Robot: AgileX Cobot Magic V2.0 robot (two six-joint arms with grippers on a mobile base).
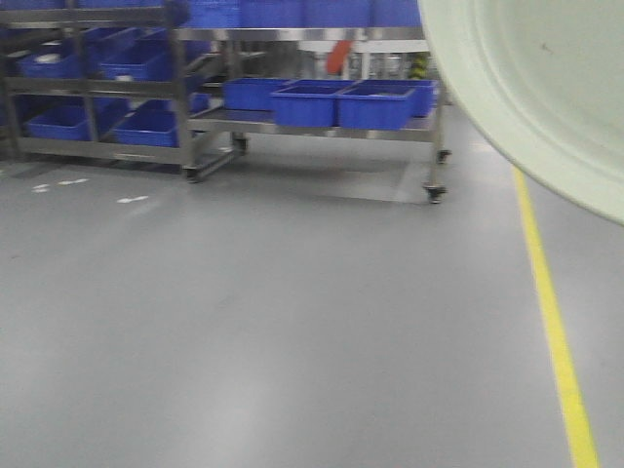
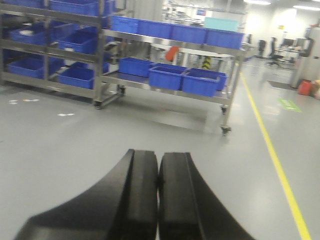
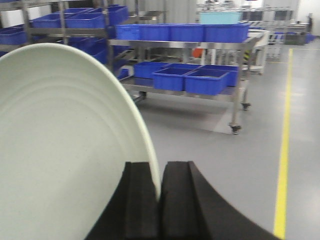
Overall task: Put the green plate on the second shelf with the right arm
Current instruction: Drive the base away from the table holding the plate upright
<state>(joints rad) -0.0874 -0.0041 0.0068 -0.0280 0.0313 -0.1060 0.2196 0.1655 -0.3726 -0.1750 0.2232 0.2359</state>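
Note:
The pale mint-green plate (image 3: 65, 145) fills the left of the right wrist view, held on edge and upright. My right gripper (image 3: 160, 170) is shut on its rim, the two black fingers pinching the thin edge. In the front view the same plate (image 1: 531, 88) hangs in the upper right corner, close to the camera; the right gripper itself is hidden there. My left gripper (image 2: 158, 160) is shut and empty, its fingers pressed together above the grey floor. The shelving (image 1: 322, 122) stands well ahead across open floor.
A wheeled steel rack (image 2: 170, 82) holds blue bins (image 2: 167, 76) on its lower and upper levels. A second rack of blue bins (image 1: 97, 88) stands to the left. A yellow floor line (image 1: 556, 331) runs along the right. Grey floor (image 1: 273, 322) lies between me and the racks.

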